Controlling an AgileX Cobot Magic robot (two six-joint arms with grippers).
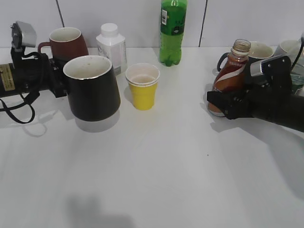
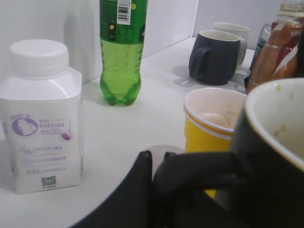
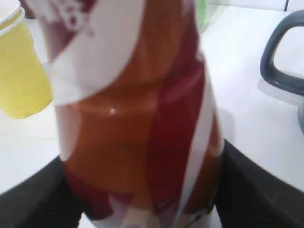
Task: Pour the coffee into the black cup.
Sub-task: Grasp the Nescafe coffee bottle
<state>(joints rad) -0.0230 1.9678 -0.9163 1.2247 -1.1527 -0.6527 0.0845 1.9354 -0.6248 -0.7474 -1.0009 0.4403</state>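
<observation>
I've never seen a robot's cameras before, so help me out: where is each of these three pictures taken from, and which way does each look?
Exterior view: from in front, slanting down at the table; both arms show, left end effector holding the black cup, right end effector around the coffee bottle.
Left wrist view: on the left arm, looking past the black cup toward the green soda bottle.
Right wrist view: on the right arm, close on the coffee bottle.
All three share the yellow cup.

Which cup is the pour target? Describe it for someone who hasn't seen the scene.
On the left of the white table, in front of the maroon mug, the left gripper holds the black cup by its handle. It is glossy black, white inside, unlike the yellow paper cup beside it.
</observation>
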